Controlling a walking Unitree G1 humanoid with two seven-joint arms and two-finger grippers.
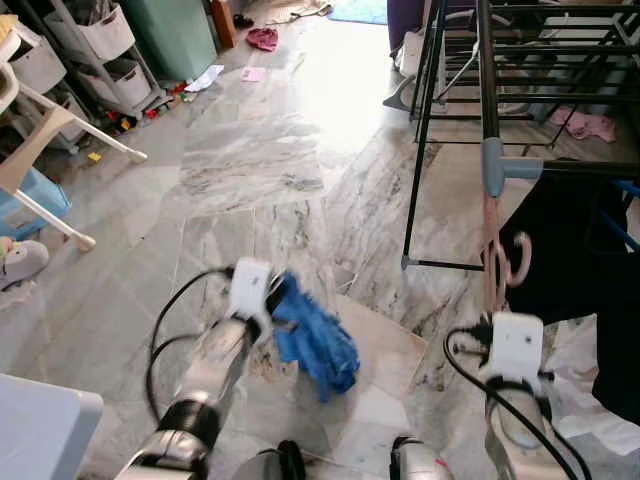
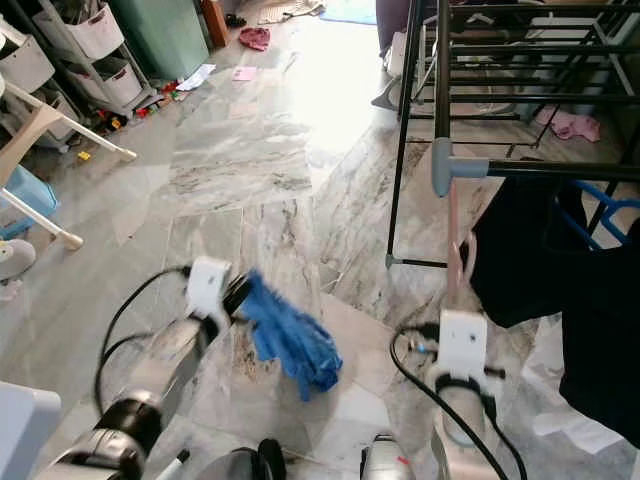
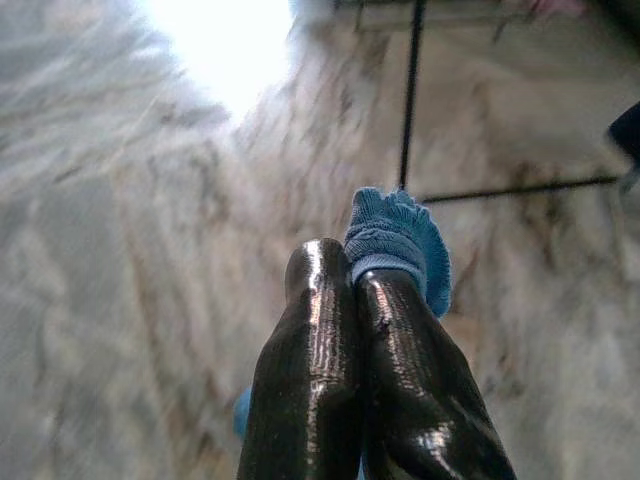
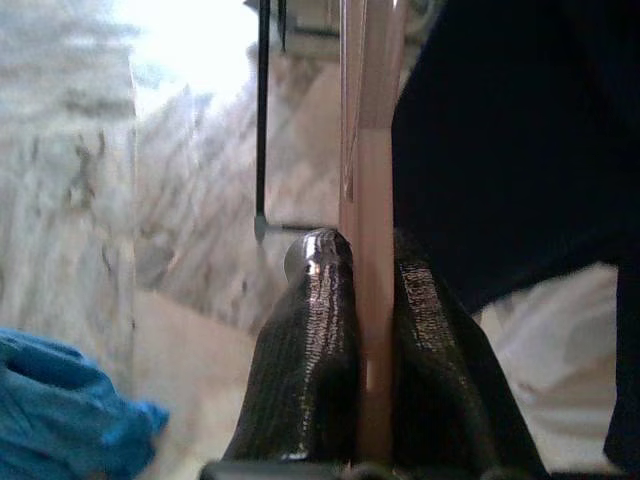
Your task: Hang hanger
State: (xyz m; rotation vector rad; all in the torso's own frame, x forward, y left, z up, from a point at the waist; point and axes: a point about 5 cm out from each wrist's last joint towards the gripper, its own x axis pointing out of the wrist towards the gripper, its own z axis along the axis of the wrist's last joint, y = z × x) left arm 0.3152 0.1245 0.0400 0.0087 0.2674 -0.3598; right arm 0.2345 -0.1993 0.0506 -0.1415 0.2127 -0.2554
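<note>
My right gripper (image 4: 365,250) is shut on a pink hanger (image 1: 492,250), held upright. The hanger's hook (image 1: 520,262) is just below the grey corner joint (image 1: 493,165) of the black drying rack (image 1: 487,80); I cannot tell whether it touches the rail. A dark garment (image 1: 580,240) hangs from the rack right beside the hanger. At the lower left, my left gripper (image 3: 352,270) is shut on a crumpled blue cloth (image 1: 315,340), which dangles above the marble floor.
The rack's black legs (image 1: 412,200) stand on the floor ahead on the right. White paper or plastic (image 1: 585,390) lies under the dark garment. On the left stand white chair legs (image 1: 70,130), a basket shelf (image 1: 95,45) and a pale blue box (image 1: 40,430).
</note>
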